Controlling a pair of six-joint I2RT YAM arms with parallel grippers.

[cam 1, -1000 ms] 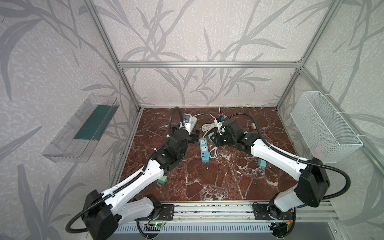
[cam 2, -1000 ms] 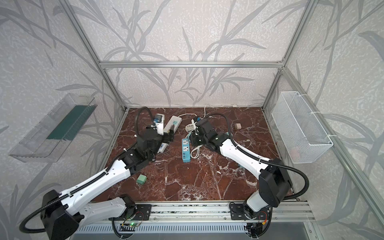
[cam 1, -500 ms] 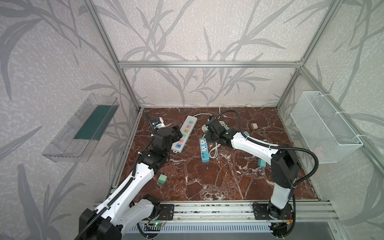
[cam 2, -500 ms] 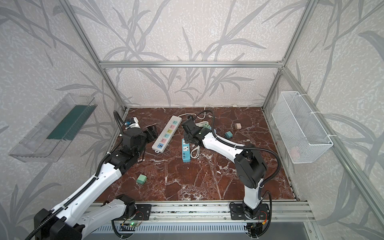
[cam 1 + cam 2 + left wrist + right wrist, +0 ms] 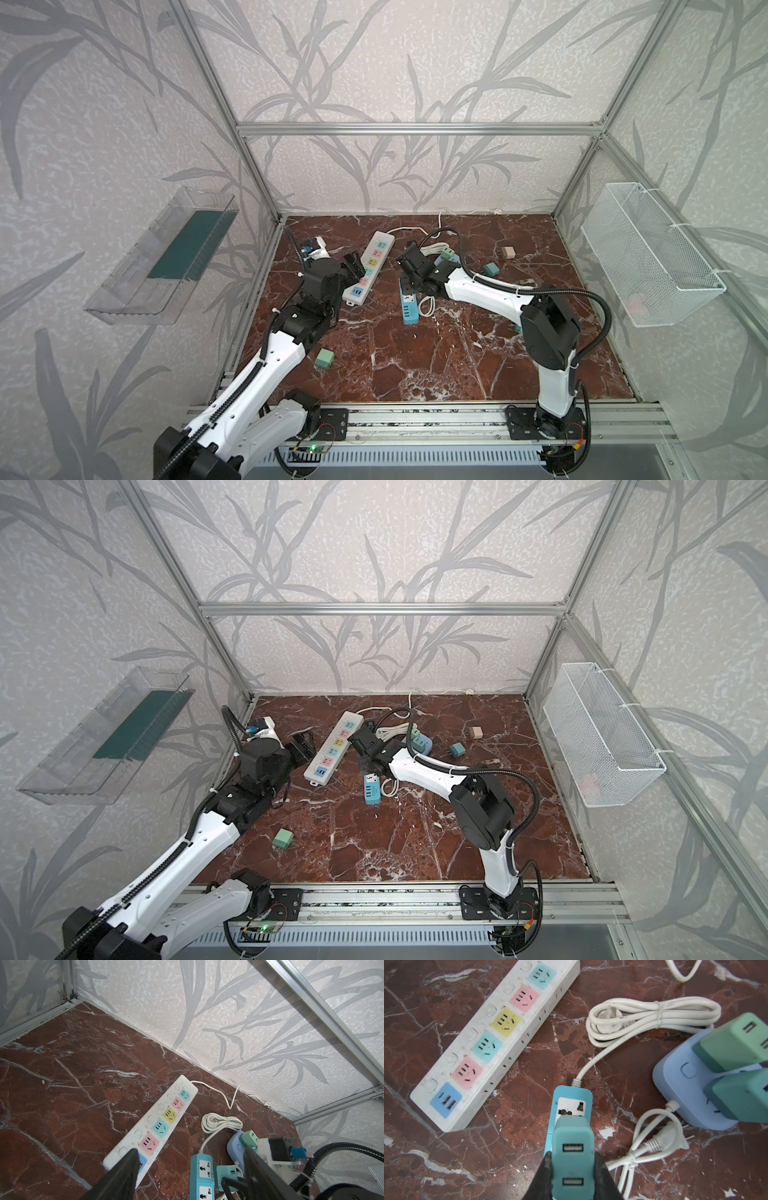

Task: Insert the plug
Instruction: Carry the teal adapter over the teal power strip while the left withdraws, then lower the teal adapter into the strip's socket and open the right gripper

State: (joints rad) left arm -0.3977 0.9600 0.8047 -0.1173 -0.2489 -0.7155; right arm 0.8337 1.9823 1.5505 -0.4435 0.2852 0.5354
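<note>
My right gripper (image 5: 572, 1157) is shut on a teal two-port USB plug (image 5: 572, 1132). The plug stands over the blue power strip (image 5: 572, 1093), just behind its first white socket; its prongs are hidden, so I cannot tell whether they are in. In both top views the right gripper (image 5: 411, 286) (image 5: 368, 766) points down at that strip (image 5: 409, 305) (image 5: 371, 789). My left gripper (image 5: 190, 1152) is open and holds nothing. It hovers by the near end of the white power strip (image 5: 158, 1126) (image 5: 368, 266), at the strip's left in a top view.
A light-blue socket block (image 5: 685, 1084) carrying two green plugs lies beside the blue strip, with a coiled white cord (image 5: 643, 1014) behind. Loose plugs lie at front left (image 5: 325, 358) and back right (image 5: 490, 269) (image 5: 508, 252). A wire basket (image 5: 648, 257) hangs on the right wall.
The left arm pulled back to the left off the white strip, uncovering it, and its jaws narrowed slightly. The right gripper lowered the plug toward the blue strip's far end.
</note>
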